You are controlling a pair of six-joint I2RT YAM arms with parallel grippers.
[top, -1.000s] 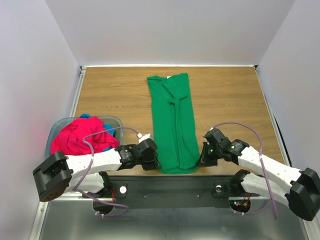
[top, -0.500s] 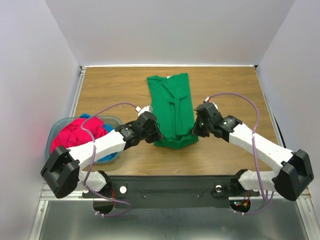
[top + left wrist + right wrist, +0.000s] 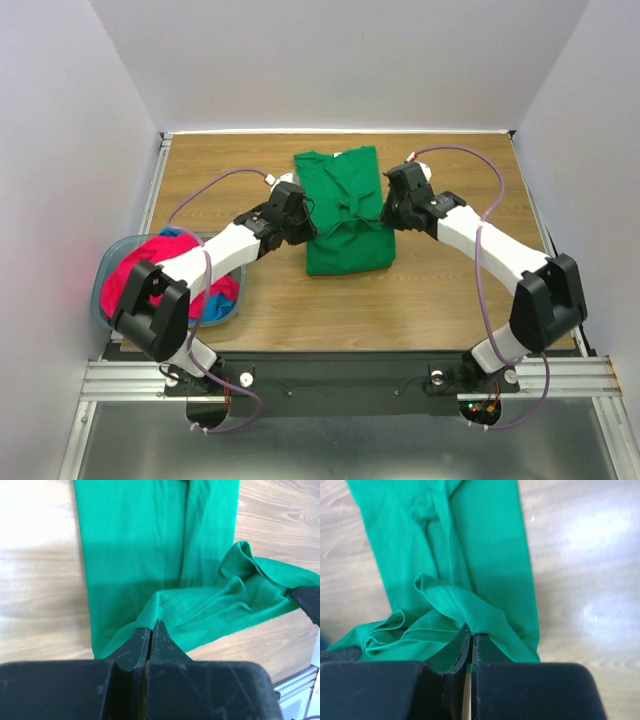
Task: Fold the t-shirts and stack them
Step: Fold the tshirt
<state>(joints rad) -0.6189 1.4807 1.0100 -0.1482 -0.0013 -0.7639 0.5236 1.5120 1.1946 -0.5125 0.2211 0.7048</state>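
A kelly green t-shirt [image 3: 345, 215] lies lengthwise at the table's middle, its near half doubled over towards the far end. My left gripper [image 3: 303, 222] is shut on the hem's left corner [image 3: 160, 605], and my right gripper [image 3: 388, 214] is shut on the hem's right corner [image 3: 470, 612]. Both hold the hem raised over the shirt's far half [image 3: 135, 540]. A bright pink-red t-shirt [image 3: 150, 270] sits bunched in the basket at the left, with a blue t-shirt [image 3: 215, 300] under it.
The grey-blue plastic basket [image 3: 105, 280] stands at the table's left near edge. White walls close in the wooden table [image 3: 450, 290] on three sides. The arms' mounting rail [image 3: 330, 375] runs along the near edge.
Both grippers have carried the green shirt's near hem from the table's near edge towards the far end, folding the shirt to about half its length.
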